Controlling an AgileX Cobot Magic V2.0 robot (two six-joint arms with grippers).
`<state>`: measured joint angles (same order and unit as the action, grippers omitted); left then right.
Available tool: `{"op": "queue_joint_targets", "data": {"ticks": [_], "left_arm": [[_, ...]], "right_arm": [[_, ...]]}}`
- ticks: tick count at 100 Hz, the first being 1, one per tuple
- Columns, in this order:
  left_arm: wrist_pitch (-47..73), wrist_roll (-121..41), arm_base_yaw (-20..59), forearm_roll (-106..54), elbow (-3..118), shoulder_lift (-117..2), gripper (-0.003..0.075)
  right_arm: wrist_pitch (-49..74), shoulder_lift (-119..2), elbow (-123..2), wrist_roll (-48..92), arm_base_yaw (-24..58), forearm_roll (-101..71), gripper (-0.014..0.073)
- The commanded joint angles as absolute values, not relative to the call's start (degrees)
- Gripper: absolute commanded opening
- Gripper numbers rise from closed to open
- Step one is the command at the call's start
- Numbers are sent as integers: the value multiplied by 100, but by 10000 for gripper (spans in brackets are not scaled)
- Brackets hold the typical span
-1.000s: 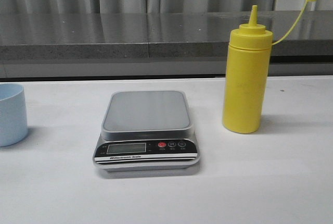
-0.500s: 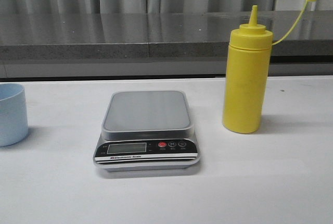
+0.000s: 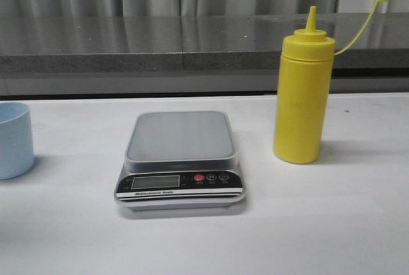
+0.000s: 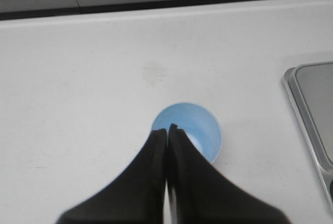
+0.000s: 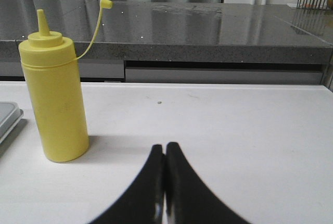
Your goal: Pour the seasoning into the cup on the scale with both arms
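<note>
Both pairs of jaws are pressing together, gripping nothing; the left gripper (image 4: 167,128) is hanging above the cup (image 4: 193,128), its fingers hiding part of the rim, while the right gripper (image 5: 165,146) is pointing across bare table (image 5: 234,130). Neither arm is showing in the front view, where the cup (image 3: 14,139) is being cut off at the left edge, having slipped slightly further out than a second ago. The scale (image 3: 180,160) is sitting centre frame, display unreadable, the seasoning (image 3: 301,89) standing upright to its right, contents hidden
</note>
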<state>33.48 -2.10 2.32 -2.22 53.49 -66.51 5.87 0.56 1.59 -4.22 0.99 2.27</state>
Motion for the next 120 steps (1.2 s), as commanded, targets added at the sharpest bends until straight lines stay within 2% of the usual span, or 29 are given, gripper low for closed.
{"op": "queue_joint_targets", "data": {"ticks": [1, 29, 38, 45, 50, 54, 62, 69, 120], "left_arm": [[3153, -171, 211, -296, 5777, -6994, -20], [3231, -171, 211, -296, 5953, -7637, -19], [3243, -171, 211, -296, 5953, -7664, 6], [3243, -171, 211, -248, 5953, -7664, 89], [3252, -171, 211, -248, 5953, -7664, 181], [3265, -171, 211, -248, 5953, -7664, 297], [3265, -171, 211, -248, 5953, -7664, 474], [3265, -171, 211, -248, 5953, -7664, 564], [3135, -171, 211, -217, 5953, -8205, 544]], "right_arm": [[152, 171, 38, -400, 58, 273, -69], [152, 171, 38, -400, 58, 273, -69], [152, 171, 38, -400, 58, 273, -69], [152, 171, 38, -400, 58, 273, -69], [152, 171, 38, -400, 58, 273, -69], [152, 171, 38, -400, 58, 273, -69], [152, 171, 38, -400, 58, 273, -69], [152, 171, 38, -400, 58, 273, -69], [152, 171, 38, -400, 58, 273, -69]]}}
